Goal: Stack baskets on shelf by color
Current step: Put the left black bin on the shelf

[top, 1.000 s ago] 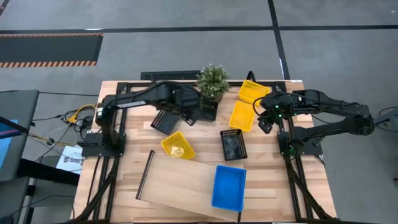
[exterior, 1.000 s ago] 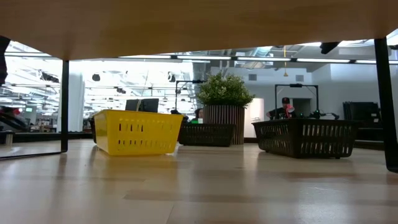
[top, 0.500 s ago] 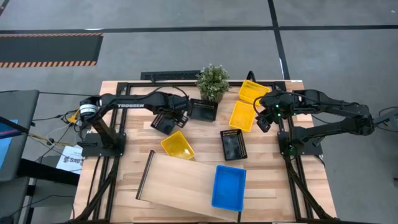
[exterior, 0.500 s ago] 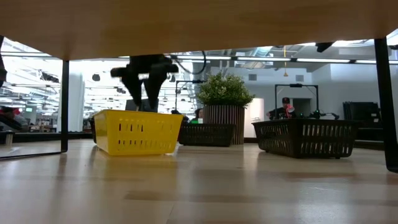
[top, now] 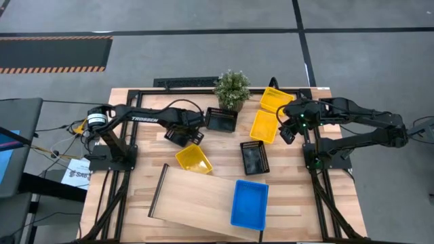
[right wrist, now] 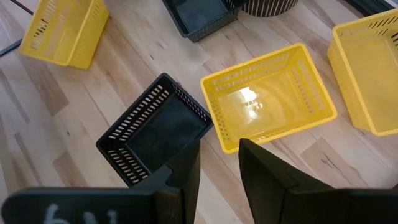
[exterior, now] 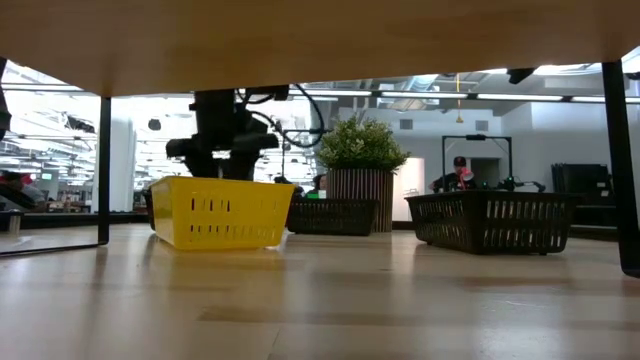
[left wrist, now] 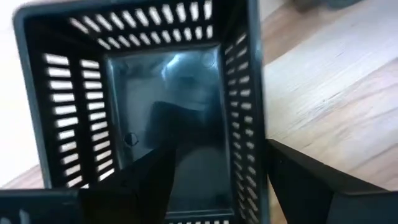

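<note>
Right now, your picture of the table reads like this.

Left gripper (top: 182,133): it hangs over the black basket (top: 180,133) at the far left of the table. In the left wrist view, the black basket (left wrist: 161,99) fills the frame and the two fingers (left wrist: 146,180) stand spread, one over its inside, the other outside its right wall. Nothing is clamped.

Right gripper (top: 290,130): it waits at the far right, just beside a yellow basket (top: 264,126). In its wrist view the fingers (right wrist: 186,168) sit apart and empty.

Shelf (top: 193,196): the light-wood board lies near you, slightly askew. Only a blue basket (top: 249,203) rests on its right end.

Loose baskets: you have a yellow one (top: 193,158) just off the far edge of the board, two more yellow baskets (top: 276,100) at the far right corner, a black one (top: 254,158) mid-table, and a black one (top: 221,119) touching the potted plant (top: 232,87).

Progress: I judge the job barely begun. Blue has a spot on the board; no yellow or black basket is on it yet, and no stack by colour shows there.

Step in hand: you look set to close on the wall of the far-left black basket and lift it.
</note>
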Motion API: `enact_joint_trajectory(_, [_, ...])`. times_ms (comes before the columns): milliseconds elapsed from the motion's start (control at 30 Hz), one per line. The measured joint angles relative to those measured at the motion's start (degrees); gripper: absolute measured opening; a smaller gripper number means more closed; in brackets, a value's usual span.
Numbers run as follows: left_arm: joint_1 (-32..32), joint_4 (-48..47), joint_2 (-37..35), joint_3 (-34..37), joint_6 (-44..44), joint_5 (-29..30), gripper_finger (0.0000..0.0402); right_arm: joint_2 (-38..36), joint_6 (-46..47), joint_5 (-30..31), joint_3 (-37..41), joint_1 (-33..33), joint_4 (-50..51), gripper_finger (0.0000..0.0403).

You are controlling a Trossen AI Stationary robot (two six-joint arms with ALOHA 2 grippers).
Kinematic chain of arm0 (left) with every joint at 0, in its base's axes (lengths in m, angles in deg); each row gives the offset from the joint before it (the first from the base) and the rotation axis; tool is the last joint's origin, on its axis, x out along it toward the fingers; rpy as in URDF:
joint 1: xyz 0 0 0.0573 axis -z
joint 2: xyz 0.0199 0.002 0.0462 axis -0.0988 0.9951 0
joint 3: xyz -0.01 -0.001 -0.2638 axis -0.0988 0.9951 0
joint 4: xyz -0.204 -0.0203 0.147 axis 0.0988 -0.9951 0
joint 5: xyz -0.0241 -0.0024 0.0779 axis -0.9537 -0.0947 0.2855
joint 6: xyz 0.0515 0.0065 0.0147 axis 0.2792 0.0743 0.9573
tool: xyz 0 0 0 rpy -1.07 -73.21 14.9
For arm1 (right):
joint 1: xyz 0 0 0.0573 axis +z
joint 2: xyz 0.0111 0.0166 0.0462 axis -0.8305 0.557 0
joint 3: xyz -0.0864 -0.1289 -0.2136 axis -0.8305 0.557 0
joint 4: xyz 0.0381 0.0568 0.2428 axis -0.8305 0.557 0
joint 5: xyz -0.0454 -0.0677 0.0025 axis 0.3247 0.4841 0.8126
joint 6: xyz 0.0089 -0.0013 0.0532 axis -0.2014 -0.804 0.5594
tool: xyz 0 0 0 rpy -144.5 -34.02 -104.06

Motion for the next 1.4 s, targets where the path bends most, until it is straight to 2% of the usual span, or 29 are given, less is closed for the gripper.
enact_joint_trajectory(100, [0.0, 0.94, 0.02, 1.41, -0.76, -0.02, 0.0222, 0.02, 0.0, 0.0, 0.0, 0.0, -0.04, 0.0134])
enact_joint_trajectory(200, [0.0, 1.29, 0.02, 2.21, -1.58, -0.47, 0.0189, 0.02, 0.0, 0.0, 0.0, 0.0, -0.03, 0.0135])
enact_joint_trajectory(500, [-0.51, 1.56, 0.02, 1.93, -0.6, 0.08, 0.0015, 0.0, -0.02, 0.0, 0.0, 0.0, -0.04, 0.0134])
enact_joint_trajectory(600, [-0.57, 0.84, 0.02, 0.52, -0.68, 0.79, 0.0006, 0.0, -0.02, 0.0, 0.0, 0.0, -0.04, 0.0134])
enact_joint_trajectory(767, [-0.46, -7.5, -0.2, -6.05, -1.14, 1.39, 0.0001, 0.0, -0.06, -0.01, 0.0, 0.0, -0.04, 0.0134])
enact_joint_trajectory(1000, [3.71, -30.44, -2.05, -25.22, -5.45, 4.37, 0.0, 0.01, -0.39, -0.02, 0.0, 0.0, -0.02, 0.0134])
enact_joint_trajectory(1100, [7.52, -39.91, -2.34, -35.08, -12.35, 4.59, 0.0, 0.0, -1.19, -0.02, 0.0, 0.0, -0.02, 0.0134])
enact_joint_trajectory(1200, [13.83, -44.68, -2.56, -43.31, -21.79, 4.75, 0.0, 0.01, -1.49, -0.04, 0.0, 0.0, -0.02, 0.0134])
enact_joint_trajectory(1400, [27.77, -42.88, -2.21, -50.98, -40.54, 6.03, 0.0, 0.0, -3.56, -0.04, 0.0, 0.0, -0.02, 0.0134])
